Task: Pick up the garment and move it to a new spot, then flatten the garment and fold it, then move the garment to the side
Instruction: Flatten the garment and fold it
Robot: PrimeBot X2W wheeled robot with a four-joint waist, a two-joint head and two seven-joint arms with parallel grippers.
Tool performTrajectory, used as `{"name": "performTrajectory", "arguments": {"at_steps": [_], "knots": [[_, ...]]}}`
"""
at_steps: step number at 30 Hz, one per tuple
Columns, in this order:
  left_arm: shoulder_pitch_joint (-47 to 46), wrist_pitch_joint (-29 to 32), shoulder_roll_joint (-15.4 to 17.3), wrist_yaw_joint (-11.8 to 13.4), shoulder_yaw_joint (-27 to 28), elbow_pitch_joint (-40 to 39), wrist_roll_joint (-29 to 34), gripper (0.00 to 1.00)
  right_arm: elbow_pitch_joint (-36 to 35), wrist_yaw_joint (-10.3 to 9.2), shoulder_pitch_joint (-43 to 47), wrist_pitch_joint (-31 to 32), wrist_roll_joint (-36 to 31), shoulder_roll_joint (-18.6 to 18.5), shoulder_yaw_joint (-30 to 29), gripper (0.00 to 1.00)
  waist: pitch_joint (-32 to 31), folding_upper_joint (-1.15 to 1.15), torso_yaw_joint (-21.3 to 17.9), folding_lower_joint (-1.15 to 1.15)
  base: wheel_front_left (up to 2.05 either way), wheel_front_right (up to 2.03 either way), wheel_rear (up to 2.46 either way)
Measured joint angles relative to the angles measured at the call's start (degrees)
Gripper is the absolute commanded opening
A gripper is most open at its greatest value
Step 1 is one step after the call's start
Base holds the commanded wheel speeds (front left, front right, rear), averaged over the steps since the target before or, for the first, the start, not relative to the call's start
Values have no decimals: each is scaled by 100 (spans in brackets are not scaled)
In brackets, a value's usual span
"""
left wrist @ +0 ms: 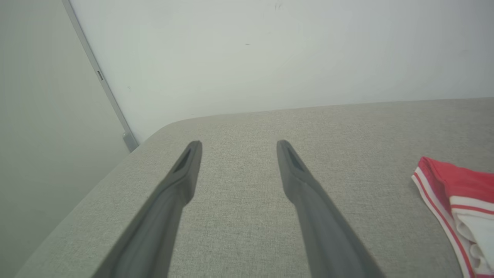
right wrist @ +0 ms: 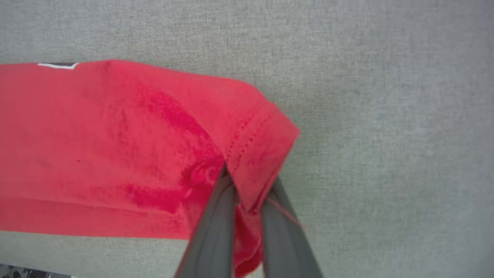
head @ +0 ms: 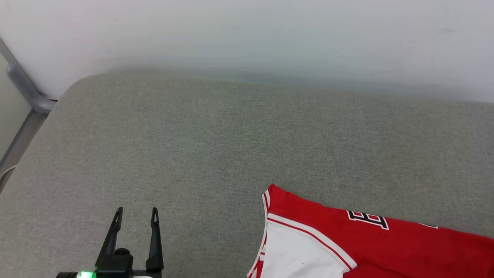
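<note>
Grey woven cushion (head: 193, 146), rounded far-left corner, against white wall (head: 247, 34); metal rail (head: 23, 85) left. Red jersey (head: 386, 247) flat by near-right edge; black white-outlined lettering (head: 367, 219), cut off, unreadable. Left gripper (head: 137, 210) jaws apart. Right gripper (right wrist: 251, 177) jaws clamped on jersey hem.

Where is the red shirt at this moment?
The shirt lies on the grey cushion at the head view's lower right, apart from the open left gripper; the right gripper is shut on its hemmed corner.

garment (head: 347, 243): on cushion (head: 216, 146), right front;
left gripper (head: 137, 209): left of garment, apart;
right gripper (right wrist: 249, 181): on garment's hem;
wall (head: 247, 34): behind cushion
</note>
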Motion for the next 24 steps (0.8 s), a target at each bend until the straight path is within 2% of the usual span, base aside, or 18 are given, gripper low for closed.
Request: {"name": "performTrajectory", "arguments": {"at_steps": [6, 12, 18, 24], "knots": [[126, 0, -18, -36, 37, 27, 37, 100, -1105, -2, 315, 202, 453, 80, 68, 0, -136, 0, -34, 0, 0, 0, 0], [168, 0, -43, -66, 49, 33, 73, 100, -2405, -2, 531, 411, 499, 146, 205, 0, -155, 0, -26, 0, 0, 0, 0], [102, 0, -70, -120, 7, 69, 92, 100, -3279, -2, 300, 742, 57, 464, 795, 0, -91, 0, 38, 0, 0, 0, 0], [8, 0, -73, -159, -19, 108, 126, 100, -3631, -2, -332, 958, -250, 784, 1549, 0, -12, 0, 138, 0, 0, 0, 0]]}}
